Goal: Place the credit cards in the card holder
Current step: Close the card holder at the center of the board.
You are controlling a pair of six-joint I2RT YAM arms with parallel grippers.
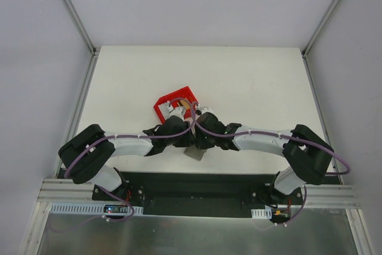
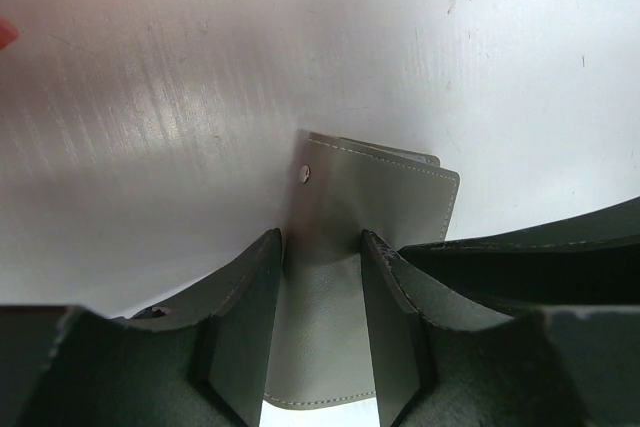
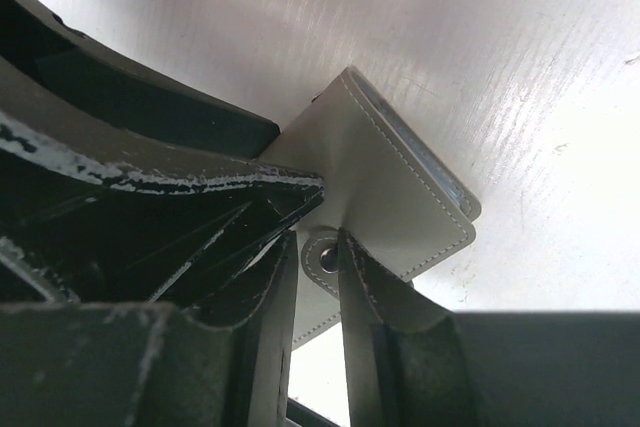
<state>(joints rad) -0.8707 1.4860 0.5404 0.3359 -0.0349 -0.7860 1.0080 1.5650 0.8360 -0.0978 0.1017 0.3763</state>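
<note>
**Red bin** point(image 1: 162, 107): open-topped, standing on the white bench point(image 1: 250, 82) about mid-width. It serves as the reference point for all items below.

**Credit cards** point(image 1: 181, 107): pale and tan slivers show inside the red bin. They are too small in the overhead view to count or tell apart.

**Card holder** point(image 1: 194, 154): a flat grey folder with stitched edges. It sits just on the near side of the red bin, toward the arm bases, and is mostly covered from above by both wrists. A snap stud shows on its face in the left wrist view point(image 2: 375, 197), and another stud sits on a small tab in the right wrist view point(image 3: 400, 197).

**Left pincer** point(image 2: 320, 242): on the near side of the red bin, to its left. Its fingers point(image 2: 250, 297) stand part open, one at the edge and one over the face of the holder's lower flap, which fills the gap between them.

**Right pincer** point(image 3: 320, 247): on the near side of the red bin, to its right, facing the left one. The jaws stand narrow with the studded tab between them (whether they press it or merely flank it cannot be told).
</note>
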